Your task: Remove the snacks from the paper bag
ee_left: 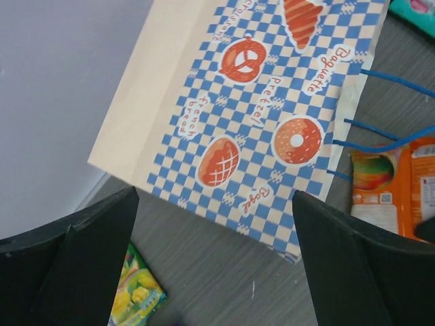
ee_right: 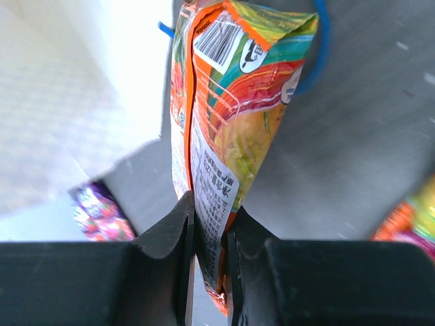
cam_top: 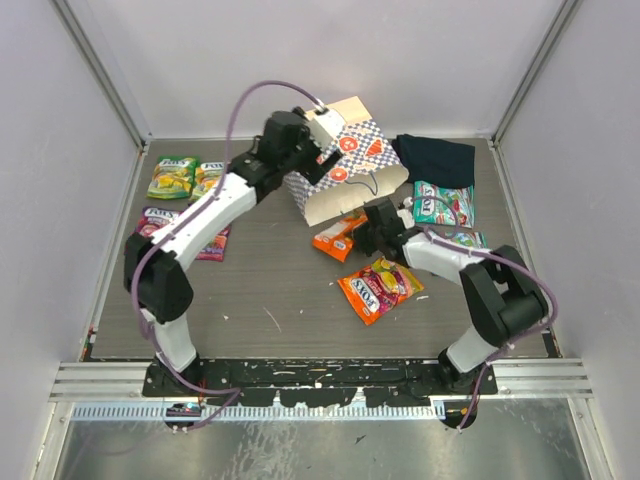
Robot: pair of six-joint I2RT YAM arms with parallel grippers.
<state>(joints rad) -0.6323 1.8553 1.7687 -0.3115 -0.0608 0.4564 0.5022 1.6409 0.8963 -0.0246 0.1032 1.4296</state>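
Observation:
The paper bag (cam_top: 350,160) lies on its side at the back middle, its mouth and blue string handles (ee_left: 384,139) facing the front right. My left gripper (cam_top: 312,160) hovers over the bag's left end, open and empty; in the left wrist view (ee_left: 216,204) the checkered side (ee_left: 258,115) lies beyond its spread fingers. My right gripper (cam_top: 366,226) is shut on an orange pouch (cam_top: 338,238) just outside the bag's mouth. In the right wrist view (ee_right: 209,227) the pouch (ee_right: 234,115) stands edge-on between the fingers.
Green-yellow pouches (cam_top: 172,177) and purple pouches (cam_top: 155,220) lie at the left. An orange-red pouch (cam_top: 378,288) lies in front of the right gripper. Teal-white pouches (cam_top: 443,203) lie at the right. A dark navy cloth (cam_top: 435,158) lies behind them.

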